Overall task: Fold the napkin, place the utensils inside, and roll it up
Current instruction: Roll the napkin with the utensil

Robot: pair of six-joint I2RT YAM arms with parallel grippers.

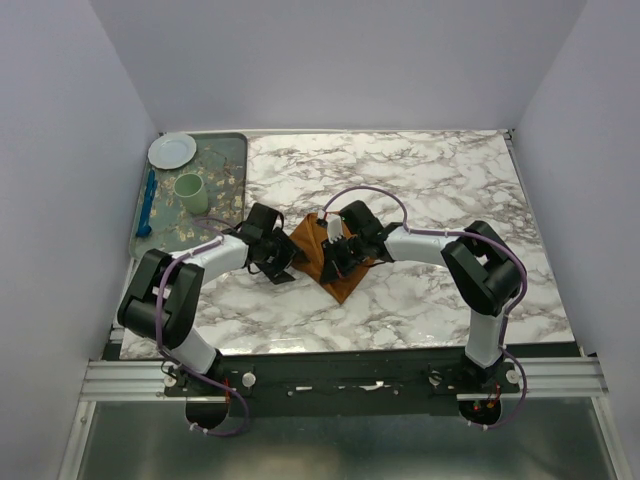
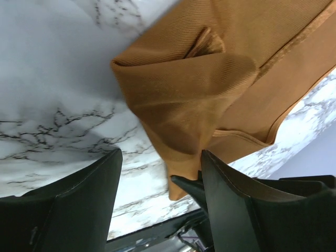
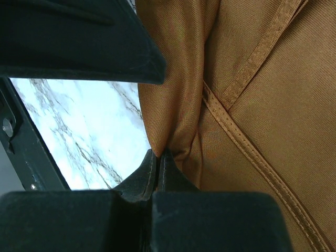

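The rust-orange napkin point(image 1: 345, 282) lies bunched and partly folded on the marble table, between my two grippers. My right gripper point(image 1: 331, 262) is shut on a fold of the napkin point(image 3: 252, 105), with the jaws pressed together point(image 3: 158, 156) on a pinched ridge of cloth. My left gripper point(image 1: 284, 262) is open just left of the napkin. In the left wrist view the napkin point(image 2: 199, 94) hangs in a rumpled lump in front of the spread jaws point(image 2: 161, 155), and its lower tip is beside the right finger point(image 2: 231, 199). The copper fork is not in view.
A glass tray point(image 1: 228, 150) at the back left holds a white plate point(image 1: 172, 150), a pale green cup point(image 1: 190, 188) and a blue utensil point(image 1: 148, 205). The table's near edge and a metal rail run below the arms.
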